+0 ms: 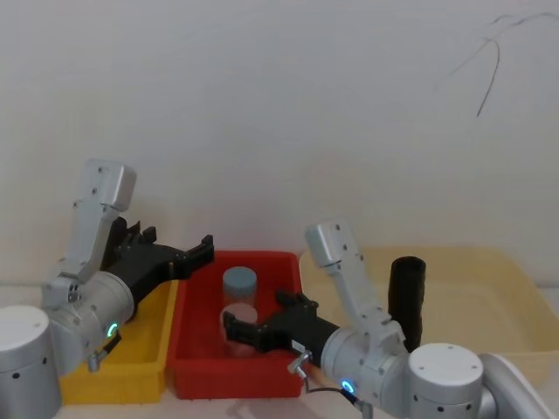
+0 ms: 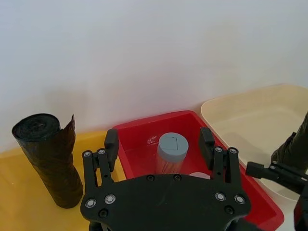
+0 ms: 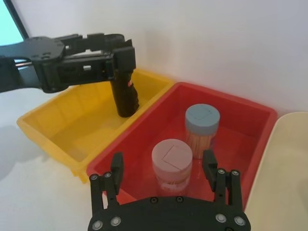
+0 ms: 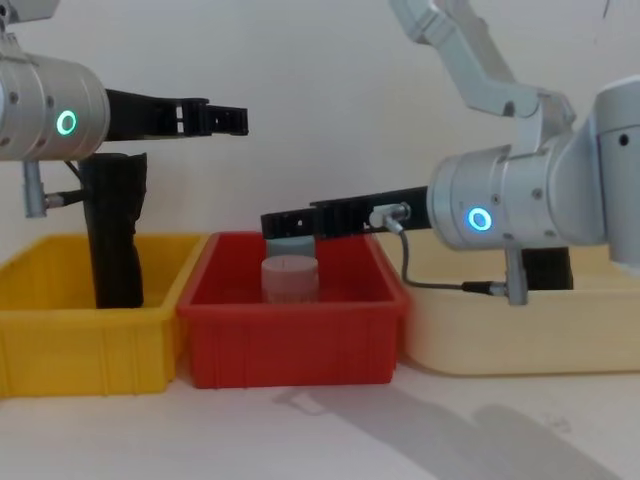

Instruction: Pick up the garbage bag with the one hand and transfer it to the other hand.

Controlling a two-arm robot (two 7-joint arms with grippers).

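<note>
The garbage bag (image 4: 115, 232) stands upright in the yellow bin (image 4: 80, 345) at the left of the table, rising to about twice the height of the bin's walls. It is a dark, tightly wound roll with a loose flap along one edge. Nothing grips it.

The left gripper (image 2: 159, 141), on the green-ringed wrist, hangs above the bag's top and just to its right. Its fingers are spread apart and empty, and they point right over the border between the yellow bin and the red bin (image 4: 290, 350).

The right gripper (image 3: 162, 162), on the blue-ringed wrist, reaches left, low over the red bin. Its fingers are also parted and empty, and they sit above a pink-lidded jar (image 3: 172, 156). The two grippers face each other, well apart, with the left one higher.

Farther back in the red bin stands a taller jar with a grey-blue lid (image 3: 202, 118). On the right, a beige bin (image 4: 520, 340) touches the red one. A second black roll (image 1: 406, 301) stands upright in it, behind the right arm.
</note>
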